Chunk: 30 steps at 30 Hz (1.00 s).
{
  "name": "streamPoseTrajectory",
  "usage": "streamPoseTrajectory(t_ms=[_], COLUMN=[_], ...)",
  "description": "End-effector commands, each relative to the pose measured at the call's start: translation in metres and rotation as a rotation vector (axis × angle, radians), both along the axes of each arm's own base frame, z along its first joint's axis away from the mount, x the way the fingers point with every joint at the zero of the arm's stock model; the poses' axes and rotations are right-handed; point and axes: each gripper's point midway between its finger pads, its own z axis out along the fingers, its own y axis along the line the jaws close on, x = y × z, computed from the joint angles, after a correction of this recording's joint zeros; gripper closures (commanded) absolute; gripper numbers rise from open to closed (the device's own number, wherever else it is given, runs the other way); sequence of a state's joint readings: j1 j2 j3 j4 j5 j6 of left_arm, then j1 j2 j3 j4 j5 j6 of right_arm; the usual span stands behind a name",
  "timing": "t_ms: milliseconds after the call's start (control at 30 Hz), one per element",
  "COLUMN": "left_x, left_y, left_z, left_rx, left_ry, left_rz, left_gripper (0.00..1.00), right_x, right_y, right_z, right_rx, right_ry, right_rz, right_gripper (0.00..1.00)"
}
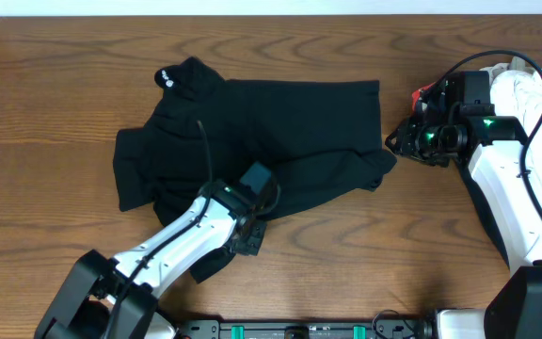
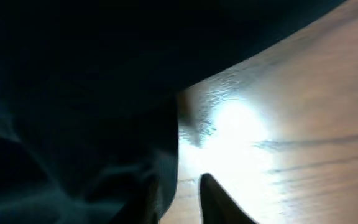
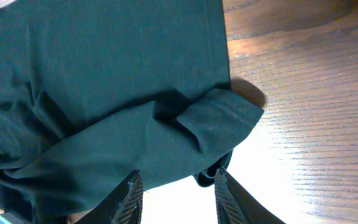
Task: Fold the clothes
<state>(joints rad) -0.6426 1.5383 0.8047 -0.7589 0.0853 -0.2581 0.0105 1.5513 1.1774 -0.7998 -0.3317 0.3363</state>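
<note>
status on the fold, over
Left gripper at near hem of black T-shirt, grip unclear. Right gripper open, facing the bunched right corner. Shirt rumpled, not folded. White garment heaped at far right, off the shirt.

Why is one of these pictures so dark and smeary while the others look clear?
Left wrist view: the lens sits very close to the black shirt, so everything blurs, and light flares white off the table. Right wrist view: sharp, with milder glare on the wood. Overhead view: evenly lit and in focus.
</note>
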Motion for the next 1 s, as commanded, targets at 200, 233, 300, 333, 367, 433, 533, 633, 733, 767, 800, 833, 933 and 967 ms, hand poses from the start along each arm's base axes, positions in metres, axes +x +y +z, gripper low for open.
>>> streamPoseTrajectory(t_ms=[200, 233, 300, 333, 367, 433, 533, 633, 733, 767, 800, 833, 933, 967], left_x=[0.014, 0.014, 0.015, 0.015, 0.016, 0.018, 0.029, 0.035, 0.037, 0.037, 0.037, 0.037, 0.037, 0.037], left_y=[-0.001, -0.002, -0.001, 0.0, 0.001, 0.004, 0.014, 0.018, 0.02, 0.02, 0.019, 0.019, 0.02, 0.02], left_z=[-0.01, -0.012, -0.016, -0.018, -0.02, -0.023, -0.026, -0.03, -0.033, -0.034, -0.035, -0.036, -0.036, -0.036], left_rx=[0.015, 0.016, 0.022, 0.025, 0.03, 0.034, 0.06, 0.058, 0.06, 0.06, 0.06, 0.061, 0.062, 0.062], left_ry=[-0.043, -0.042, -0.034, -0.029, -0.023, -0.02, -0.044, -0.048, -0.045, -0.045, -0.044, -0.044, -0.041, -0.041], left_rz=[-0.065, -0.068, -0.065, -0.061, -0.055, -0.041, -0.01, 0.003, -0.004, -0.01, -0.01, -0.01, -0.01, -0.01], left_gripper=[0.54, 0.53, 0.51, 0.51, 0.51, 0.51, 0.51, 0.52, 0.61, 0.65, 0.7, 0.75, 0.85, 0.89], right_x=[0.004, 0.004, 0.004, 0.003, 0.003, 0.002, 0.002, 0.002, 0.0, 0.0, 0.0, 0.0, -0.001, -0.001], right_y=[-0.002, -0.002, -0.002, -0.002, -0.002, -0.002, -0.002, -0.002, -0.002, -0.002, -0.002, -0.002, -0.002, -0.002], right_z=[0.005, 0.005, 0.005, 0.005, 0.005, 0.004, 0.004, 0.004, 0.003, 0.003, 0.003, 0.003, 0.003, 0.003], right_rx=[-0.004, -0.004, -0.004, -0.004, -0.004, -0.004, -0.004, -0.003, -0.004, -0.004, -0.004, -0.004, -0.003, -0.003], right_ry=[-0.01, -0.009, -0.008, -0.008, -0.006, -0.003, -0.001, -0.001, 0.007, 0.01, 0.01, 0.01, 0.01, 0.011], right_rz=[-0.013, -0.012, -0.013, -0.013, -0.013, -0.013, -0.013, -0.013, -0.013, -0.013, -0.013, -0.013, -0.013, -0.013], right_gripper=[0.66, 0.66, 0.67, 0.67, 0.67, 0.67, 0.68, 0.68, 0.68, 0.68, 0.67, 0.68, 0.68, 0.68])
